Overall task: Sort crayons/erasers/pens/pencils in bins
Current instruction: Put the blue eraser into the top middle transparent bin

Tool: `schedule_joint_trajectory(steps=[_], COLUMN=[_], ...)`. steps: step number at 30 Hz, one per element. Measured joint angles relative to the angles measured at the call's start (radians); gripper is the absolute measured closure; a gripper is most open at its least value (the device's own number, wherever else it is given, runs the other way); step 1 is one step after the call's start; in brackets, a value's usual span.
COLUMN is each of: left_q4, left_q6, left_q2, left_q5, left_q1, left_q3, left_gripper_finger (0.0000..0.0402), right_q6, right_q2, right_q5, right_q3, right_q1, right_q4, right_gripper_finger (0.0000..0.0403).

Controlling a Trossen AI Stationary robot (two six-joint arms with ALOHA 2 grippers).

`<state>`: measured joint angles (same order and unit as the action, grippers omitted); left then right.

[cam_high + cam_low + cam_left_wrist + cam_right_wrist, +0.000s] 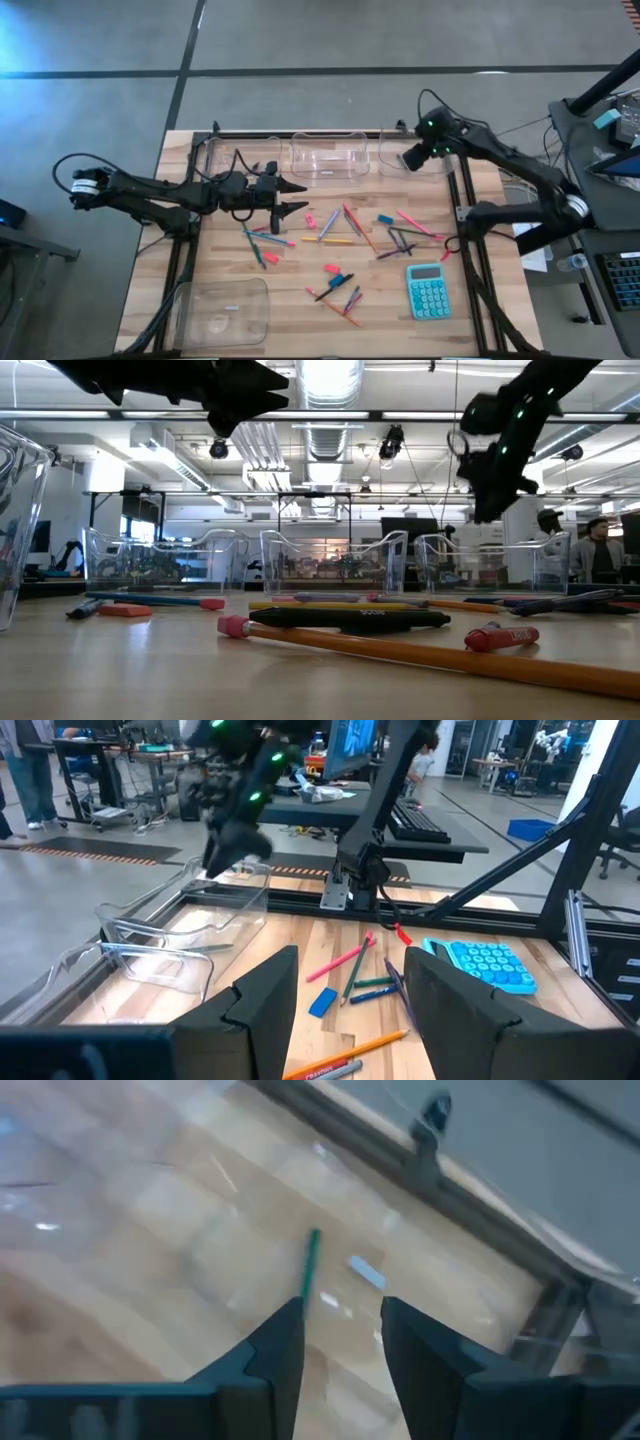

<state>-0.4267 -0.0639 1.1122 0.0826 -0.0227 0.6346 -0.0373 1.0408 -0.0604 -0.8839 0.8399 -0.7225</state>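
overhead, the pale wooden bench carries a loose scatter of thin sticks and small blocks near its middle: long bright pencils in orange, blue, pink and green, slim dark pens, stubby crayons and chunky erasers, one blue and others pink. a teal calculator with rows of round keys lies to the right of them. four clear plastic bins with rounded corners and low walls sit at the edges, three in a row along the far side and one at the near left corner. the right gripper hangs over the far right bin, its jaws parted a little, and a thin green pencil shows just past its tips, slanted against the bin's clear floor (whether it rests there or is in the air cannot be told). the left gripper hovers above the bench left of the scatter, jaws part open and holding nothing.
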Motion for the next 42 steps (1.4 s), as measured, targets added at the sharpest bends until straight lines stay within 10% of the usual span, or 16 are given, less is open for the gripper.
schedule_joint_trajectory(steps=[9,21,42], left_q4=[0.021,0.032,0.043], left_q6=[0.0,-0.002,-0.002], left_q2=[0.0,0.0,0.0], left_q5=[0.0,0.0,0.0], left_q1=[0.0,0.0,0.0], left_q3=[0.0,0.0,0.0], left_gripper_finger=[0.0231,0.0231,0.0231], right_q6=[-0.113,-0.122,0.062], right_q2=[-0.229,-0.188,0.161], right_q5=[0.005,-0.074,-0.118], right_q3=[0.036,0.086,0.173], right_q1=[-0.344,-0.756,-0.866], right_q4=[-0.043,-0.089,-0.019], right_gripper_finger=[0.0283,0.0284,0.0284])
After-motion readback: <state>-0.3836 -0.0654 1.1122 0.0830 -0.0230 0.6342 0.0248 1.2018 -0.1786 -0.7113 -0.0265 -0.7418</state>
